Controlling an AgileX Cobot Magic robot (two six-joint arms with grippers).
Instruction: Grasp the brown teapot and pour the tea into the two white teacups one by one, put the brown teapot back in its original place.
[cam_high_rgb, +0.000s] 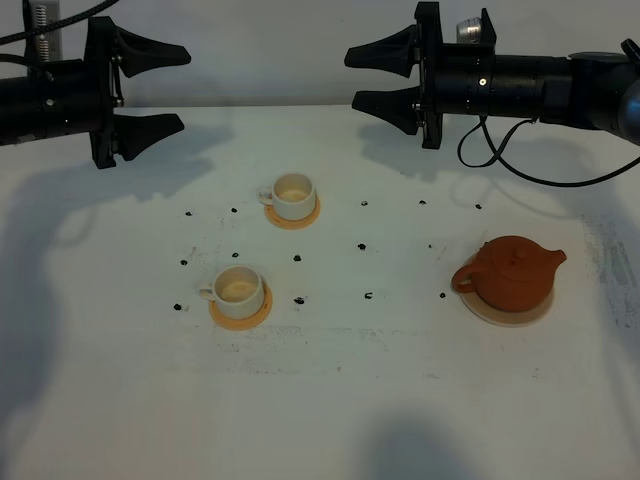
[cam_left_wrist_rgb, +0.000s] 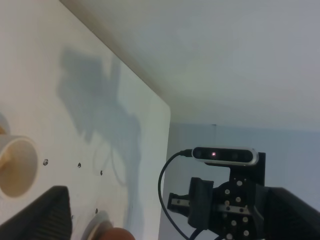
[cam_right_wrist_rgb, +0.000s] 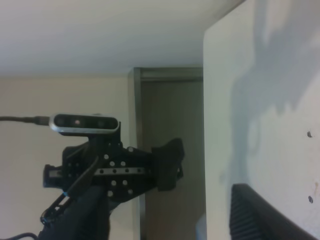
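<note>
White bench (cam_high_rgb: 330, 400) fills the high view; left gripper (cam_high_rgb: 185, 88) and right gripper (cam_high_rgb: 350, 78) hang wide open, empty, above its far edge; brown teapot (cam_high_rgb: 512, 272) sits on beige coaster (cam_high_rgb: 500, 318) by the right edge; far teacup (cam_high_rgb: 293, 195) and near teacup (cam_high_rgb: 238, 287) stand left of centre; left wrist view catches one teacup rim (cam_left_wrist_rgb: 17, 167).

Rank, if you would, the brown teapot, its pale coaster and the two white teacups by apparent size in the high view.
1. brown teapot and pale coaster: similar width, coaster mostly covered, so unranked.
2. far teacup and near teacup: alike, clearly smaller.
</note>
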